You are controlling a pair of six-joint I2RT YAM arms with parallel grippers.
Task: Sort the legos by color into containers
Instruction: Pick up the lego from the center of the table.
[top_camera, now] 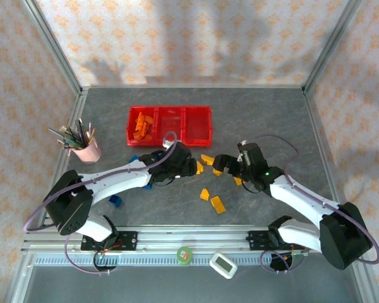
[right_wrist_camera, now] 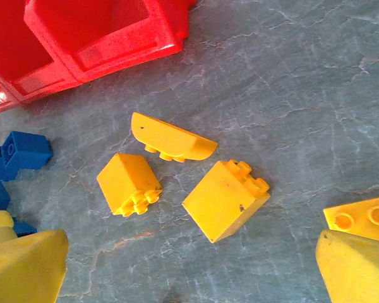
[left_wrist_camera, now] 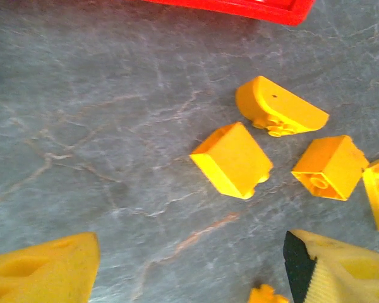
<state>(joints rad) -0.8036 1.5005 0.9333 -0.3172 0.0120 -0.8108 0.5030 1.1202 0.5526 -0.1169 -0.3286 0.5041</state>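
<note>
Outside the tray point(top_camera: 210, 123) you have yellow bricks point(top_camera: 206, 158) and blue bricks point(top_camera: 115, 201) unsorted, orange pieces point(top_camera: 141, 126) binned; left gripper point(left_wrist_camera: 189, 271), right gripper point(right_wrist_camera: 189, 271) gape empty.

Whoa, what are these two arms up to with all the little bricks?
Two robot arms are sorting toy bricks by color into a red tray of three bins. Orange pieces lie in its left bin; the other two bins look empty. Both arms hover over yellow bricks scattered on the table in front of the tray. The left pincer and right pincer are open and hold nothing. A few blue bricks lie beside the left arm.
</note>
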